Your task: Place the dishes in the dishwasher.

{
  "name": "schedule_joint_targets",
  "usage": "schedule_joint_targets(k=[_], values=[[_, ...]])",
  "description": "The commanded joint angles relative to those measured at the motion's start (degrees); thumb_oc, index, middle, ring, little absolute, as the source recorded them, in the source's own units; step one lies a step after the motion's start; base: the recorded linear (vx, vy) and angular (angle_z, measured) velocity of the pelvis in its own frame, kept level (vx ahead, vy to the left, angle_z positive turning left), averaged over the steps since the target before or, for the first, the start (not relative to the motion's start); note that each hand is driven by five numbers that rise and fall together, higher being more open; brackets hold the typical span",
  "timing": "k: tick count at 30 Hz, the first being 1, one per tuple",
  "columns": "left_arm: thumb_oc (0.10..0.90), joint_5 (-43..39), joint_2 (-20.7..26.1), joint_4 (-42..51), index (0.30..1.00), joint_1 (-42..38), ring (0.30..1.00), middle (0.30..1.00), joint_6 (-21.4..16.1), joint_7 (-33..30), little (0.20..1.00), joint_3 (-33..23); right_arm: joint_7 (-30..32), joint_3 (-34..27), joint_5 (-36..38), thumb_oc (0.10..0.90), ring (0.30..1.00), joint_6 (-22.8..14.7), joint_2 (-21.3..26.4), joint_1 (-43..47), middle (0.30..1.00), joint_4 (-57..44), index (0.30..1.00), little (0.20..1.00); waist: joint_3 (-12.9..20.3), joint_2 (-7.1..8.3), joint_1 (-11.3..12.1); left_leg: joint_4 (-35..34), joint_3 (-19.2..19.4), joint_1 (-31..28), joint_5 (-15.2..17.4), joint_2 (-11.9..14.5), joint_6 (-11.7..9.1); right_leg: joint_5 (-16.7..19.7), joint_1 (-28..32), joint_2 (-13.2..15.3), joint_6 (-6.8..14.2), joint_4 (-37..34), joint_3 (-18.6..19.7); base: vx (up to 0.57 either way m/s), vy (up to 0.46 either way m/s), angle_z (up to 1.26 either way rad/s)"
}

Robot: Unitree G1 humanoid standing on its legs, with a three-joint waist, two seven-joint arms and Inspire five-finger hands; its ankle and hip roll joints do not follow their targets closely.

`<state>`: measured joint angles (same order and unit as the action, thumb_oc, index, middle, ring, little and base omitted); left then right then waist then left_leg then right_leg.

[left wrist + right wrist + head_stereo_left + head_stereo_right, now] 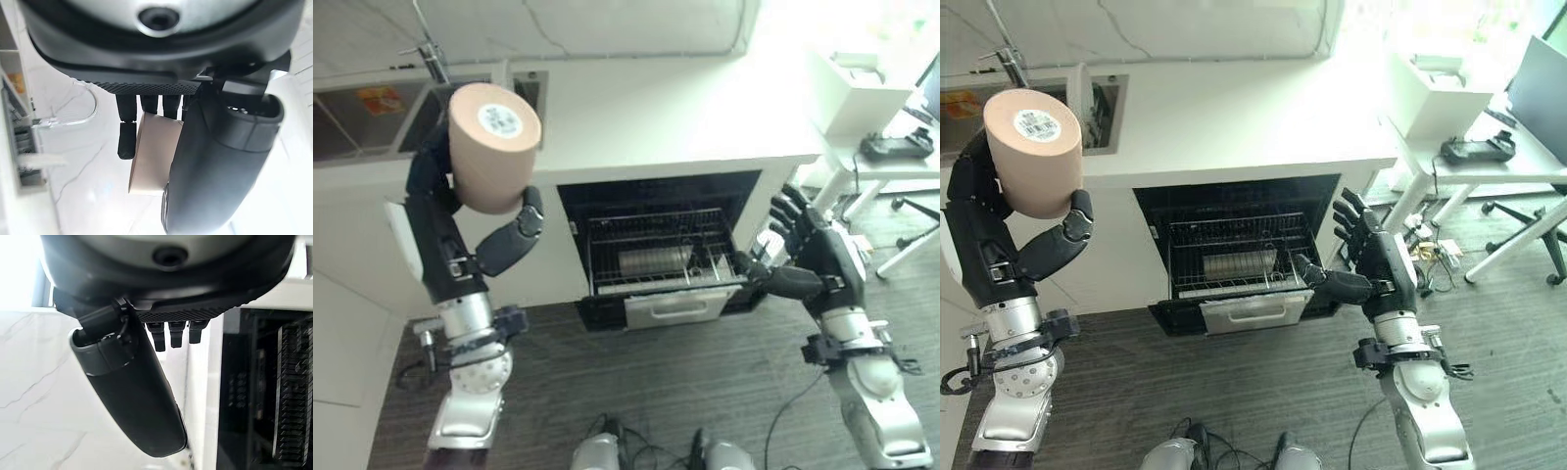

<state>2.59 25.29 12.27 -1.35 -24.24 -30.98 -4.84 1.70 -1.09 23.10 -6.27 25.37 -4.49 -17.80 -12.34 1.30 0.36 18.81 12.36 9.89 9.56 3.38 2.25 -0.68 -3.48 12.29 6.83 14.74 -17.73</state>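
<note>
Cup: tan cylindrical cup (493, 147), base up, raised above the white marble counter (685, 113).
Left hand: left hand (499, 245) curled round it.
Right hand: right hand (1371, 264), fingers spread, empty, beside the open black dishwasher's wire rack (656, 250).

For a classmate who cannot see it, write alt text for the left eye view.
The left robot hand holds a tan cup upside down above the white counter. The right robot hand hangs open beside the open dishwasher.

Left hand (215, 161) curled round beige cup (154, 152); fingers (126, 139) at cup's 9 o'clock, thumb at 3 o'clock, white marble counter (88, 196) beyond.
</note>
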Motion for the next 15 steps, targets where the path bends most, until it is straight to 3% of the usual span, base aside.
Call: schedule_joint_targets(k=[1, 4, 6, 8, 9, 10, 11, 15], values=[[0.400, 0.1, 4.4, 5.2, 0.300, -4.2, 0.300, 0.300, -5.4, 0.5, 0.300, -3.0, 0.6, -1.1, 0.5, 0.800, 0.900, -7.2, -0.9, 5.3, 0.900, -5.3, 0.900, 0.900, 4.9, -0.67, 1.3, -1.6, -1.8, -0.1, -2.0, 0.5, -2.5, 3.1, 8.0, -4.1, 3.7, 6.7, -1.0, 0.20, 0.234, 0.28], [0.400, 1.0, 4.3, 5.8, 0.300, -3.1, 0.300, 0.300, -5.4, 0.3, 0.300, -3.0, -0.2, -0.8, 0.3, 0.800, 0.900, -6.5, -1.4, 4.4, 0.900, -6.5, 0.900, 0.900, 4.9, -1.18, 0.9, -1.6, -2.2, -0.4, -1.3, 0.0, -1.5, 4.6, 5.7, -4.8, 4.0, 16.3, 1.3, 0.17, 0.211, 0.23], [0.400, 1.1, 4.3, 5.8, 0.300, -2.6, 0.300, 0.300, -5.2, -0.1, 0.300, -3.1, -1.0, -0.7, 0.2, 0.800, 0.900, -5.8, -1.3, 4.2, 0.900, -6.6, 0.900, 0.900, 4.9, -1.17, 0.6, -1.6, -2.1, -0.7, -1.2, 0.0, -1.4, 4.3, 3.9, -4.6, 3.7, 16.7, 2.2, 0.12, 0.079, 0.24], [0.400, 0.4, 4.7, 5.8, 0.300, -2.8, 0.300, 0.300, -4.0, -1.1, 0.300, -3.5, -3.0, -0.5, 0.7, 0.800, 0.900, -5.7, -1.0, 4.0, 0.900, -6.6, 0.900, 0.900, 5.4, 0.01, 0.6, -1.6, -2.7, -1.0, -1.1, -0.3, -2.1, 2.7, 4.3, -3.1, 3.3, 5.1, 1.9, 0.22, -0.057, -0.10], [0.400, 0.4, 4.9, 5.7, 0.300, -3.0, 0.300, 0.300, -3.8, -1.0, 0.300, -3.4, -3.3, -0.6, 1.0, 0.800, 0.900, -5.8, -1.0, 4.0, 0.900, -6.5, 0.900, 0.900, 5.4, 0.18, 0.6, -1.6, -2.9, -1.2, -0.9, -0.2, -2.2, 2.9, 4.9, -2.8, 3.2, 3.0, 1.6, 0.18, -0.254, -0.35], [0.400, 1.5, 4.8, 5.7, 0.300, -3.6, 0.300, 0.300, -3.4, -1.3, 0.300, -2.6, -3.6, -0.6, 2.3, 0.800, 0.900, -7.4, -0.6, 3.7, 0.900, -6.2, 0.900, 0.900, 4.6, 1.55, 0.6, -1.6, -3.3, -2.2, -0.3, 0.1, -3.3, -0.4, 2.1, 1.8, 3.1, 2.4, 2.4, 0.17, -0.316, -0.41], [0.400, 2.2, 4.4, 6.1, 0.300, -3.8, 0.300, 0.300, -3.0, -1.3, 0.300, -2.0, -3.6, -0.6, 3.1, 0.800, 0.900, -7.9, -0.5, 3.7, 0.900, -6.2, 0.900, 0.900, 4.2, 2.02, 0.1, -1.6, -4.0, -2.8, 0.2, 0.4, -3.9, -0.7, -0.5, 4.0, 3.4, 2.4, 4.7, 0.21, -0.428, -0.30], [0.400, 3.7, 3.6, 6.3, 0.300, -4.2, 0.300, 0.300, -2.1, -2.0, 0.300, 0.0, -2.8, 1.0, 1.7, 0.800, 0.900, -6.9, -1.5, 4.7, 0.900, -6.8, 0.900, 0.900, 4.1, 2.68, -1.2, -1.6, -5.7, -4.6, 2.2, 1.3, -5.5, 4.8, -7.4, 9.2, 5.9, 2.4, 10.8, 0.18, -0.287, 0.27]])
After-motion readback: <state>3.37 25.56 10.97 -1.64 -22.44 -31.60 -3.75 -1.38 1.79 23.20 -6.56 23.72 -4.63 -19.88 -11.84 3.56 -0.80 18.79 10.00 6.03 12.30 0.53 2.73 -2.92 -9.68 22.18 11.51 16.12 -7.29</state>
